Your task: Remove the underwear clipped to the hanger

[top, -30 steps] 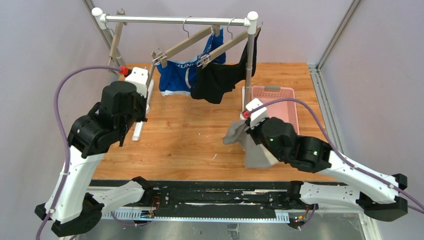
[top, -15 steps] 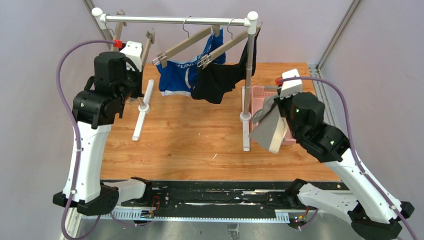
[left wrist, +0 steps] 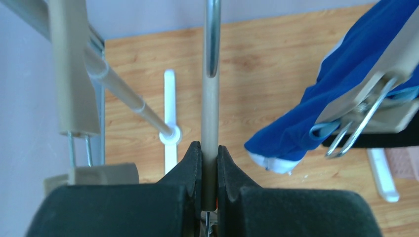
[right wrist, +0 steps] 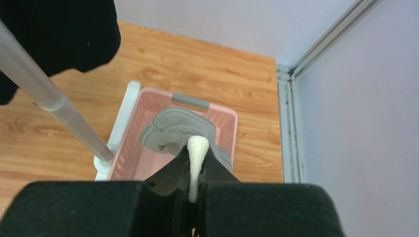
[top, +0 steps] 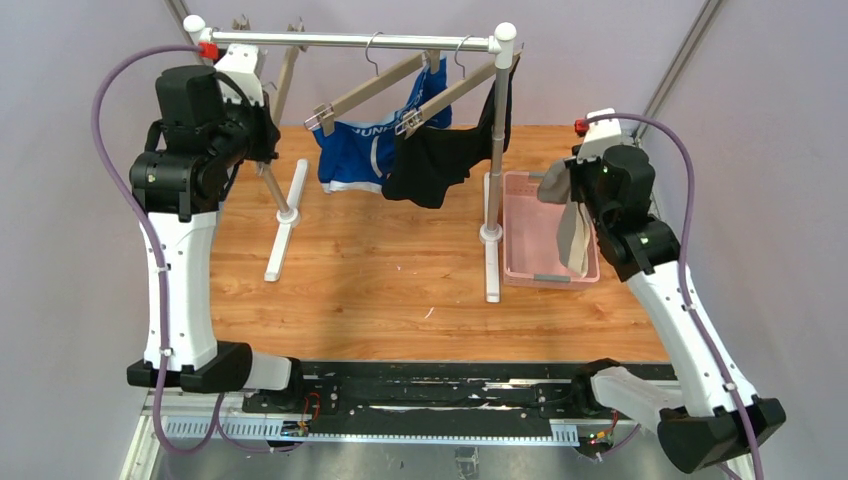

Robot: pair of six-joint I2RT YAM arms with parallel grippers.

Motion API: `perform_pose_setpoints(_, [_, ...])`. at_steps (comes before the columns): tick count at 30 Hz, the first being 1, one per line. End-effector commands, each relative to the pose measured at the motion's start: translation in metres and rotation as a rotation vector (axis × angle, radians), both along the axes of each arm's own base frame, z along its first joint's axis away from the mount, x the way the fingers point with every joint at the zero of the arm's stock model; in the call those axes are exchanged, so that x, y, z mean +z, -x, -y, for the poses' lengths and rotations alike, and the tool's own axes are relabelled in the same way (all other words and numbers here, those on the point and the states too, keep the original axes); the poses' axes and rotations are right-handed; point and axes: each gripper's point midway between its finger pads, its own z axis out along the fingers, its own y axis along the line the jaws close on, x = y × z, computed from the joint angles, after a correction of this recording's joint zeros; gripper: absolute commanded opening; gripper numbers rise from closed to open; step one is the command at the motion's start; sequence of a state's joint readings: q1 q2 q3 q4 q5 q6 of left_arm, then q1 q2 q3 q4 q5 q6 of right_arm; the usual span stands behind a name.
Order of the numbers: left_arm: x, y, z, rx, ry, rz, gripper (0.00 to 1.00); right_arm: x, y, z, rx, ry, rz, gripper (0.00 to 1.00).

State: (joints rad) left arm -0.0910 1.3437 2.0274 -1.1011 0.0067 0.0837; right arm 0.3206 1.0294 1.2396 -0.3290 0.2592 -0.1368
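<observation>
The grey underwear (top: 572, 232) hangs from my right gripper (top: 568, 190), which is shut on its pale folded edge above the pink basket (top: 535, 270). In the right wrist view the cloth (right wrist: 178, 127) droops from the gripper (right wrist: 195, 148) over the basket (right wrist: 129, 145). The blue underwear (top: 350, 155) and the black underwear (top: 435, 160) hang clipped to two beige hangers on the rail (top: 350, 40). My left gripper (top: 268, 140) is shut on the bar of an empty beige hanger (top: 284, 75), as the left wrist view (left wrist: 209, 153) shows. The blue pair (left wrist: 316, 123) is to its right.
The white rack has feet on the wooden table (top: 380, 270) and a right post (top: 495, 140) beside the basket. Grey walls close in the back and sides. A metal rail (right wrist: 289, 113) runs along the right table edge.
My right arm swung right and back, carrying the grey underwear from mid-table to above the basket. My left arm rose toward the rail's left end, tilting the empty hanger up.
</observation>
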Motion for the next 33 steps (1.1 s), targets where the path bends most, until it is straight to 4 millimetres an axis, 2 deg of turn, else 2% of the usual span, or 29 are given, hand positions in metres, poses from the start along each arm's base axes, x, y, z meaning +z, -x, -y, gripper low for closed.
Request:
perform_pose_setpoints(1, [0.042, -0.016, 0.012, -0.062, 0.083, 0.123, 0.0, -0.036, -0.019, -0.012, 0.065, -0.076, -0.041, 0.0])
perform_pose_setpoints(4, [0.05, -0.025, 0.016, -0.078, 0.111, 0.138, 0.0, -0.069, -0.026, -0.017, 0.079, -0.089, -0.094, 0.01])
perform_pose_setpoints(8, [0.052, -0.036, 0.017, -0.081, 0.119, 0.14, 0.0, -0.107, -0.031, -0.018, 0.074, -0.09, -0.16, 0.01])
perform_pose_setpoints(14, [0.047, -0.047, 0.013, -0.064, 0.115, 0.132, 0.0, -0.148, -0.03, -0.018, 0.063, -0.104, -0.249, 0.01])
perform_pose_setpoints(17, [0.043, -0.053, 0.007, -0.04, 0.101, 0.125, 0.0, -0.157, -0.028, -0.021, 0.075, -0.11, -0.282, 0.06])
perform_pose_setpoints(20, [0.041, -0.06, 0.001, -0.02, 0.091, 0.124, 0.0, -0.16, -0.022, -0.022, 0.078, -0.118, -0.286, 0.04])
perform_pose_setpoints(28, [0.027, -0.077, -0.031, 0.098, 0.073, 0.099, 0.0, -0.164, -0.016, -0.016, 0.059, -0.109, -0.298, 0.05])
perform_pose_setpoints(30, [0.024, -0.078, -0.033, 0.1, 0.08, 0.092, 0.01, -0.166, -0.018, -0.017, 0.057, -0.109, -0.309, 0.11])
perform_pose_setpoints(33, [0.024, -0.076, -0.031, 0.088, 0.088, 0.092, 0.11, -0.17, -0.02, -0.018, 0.058, -0.11, -0.326, 0.52])
